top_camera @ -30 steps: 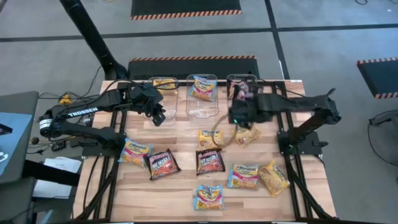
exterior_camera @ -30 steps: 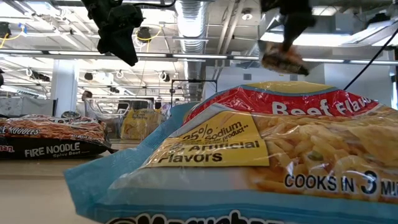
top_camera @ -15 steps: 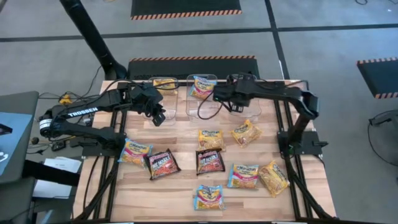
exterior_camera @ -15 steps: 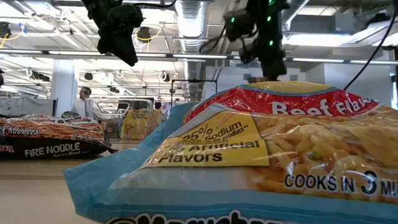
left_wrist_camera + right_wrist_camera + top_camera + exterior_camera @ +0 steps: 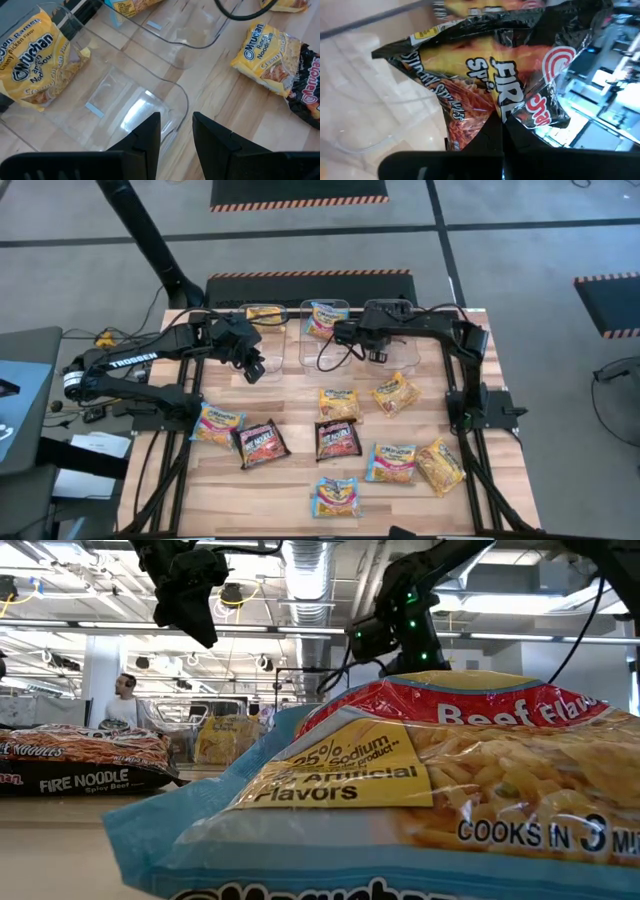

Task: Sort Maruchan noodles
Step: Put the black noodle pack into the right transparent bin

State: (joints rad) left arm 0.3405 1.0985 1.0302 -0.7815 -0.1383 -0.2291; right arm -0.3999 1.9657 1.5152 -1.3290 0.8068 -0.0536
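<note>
The right gripper point(image 5: 372, 352), in the upper middle of the high view, is pinched tight on a black-red packet point(image 5: 490, 85), holding it above the clear bins point(image 5: 325, 352) that line the far edge of the wooden table point(image 5: 290, 485). To finish this step well it should probably carry the packet squarely over the bin meant for that kind, lower it inside the walls, then let go, so the crinkly wrapper does not catch a rim and slide out. The left gripper point(image 5: 176, 131) hangs over the bin at upper left, which has a yellow packet point(image 5: 37, 60) in it; its fingers are slightly apart with nothing between them. The middle bin has a blue-and-yellow packet point(image 5: 328, 318). Other Maruchan noodles point(image 5: 335, 496) lie scattered flat across the lower half of the board, two black-red ones among them. Beyond the table the low view shows an open workshop with ceiling ducts, and a person point(image 5: 124, 705) far back at the left
</note>
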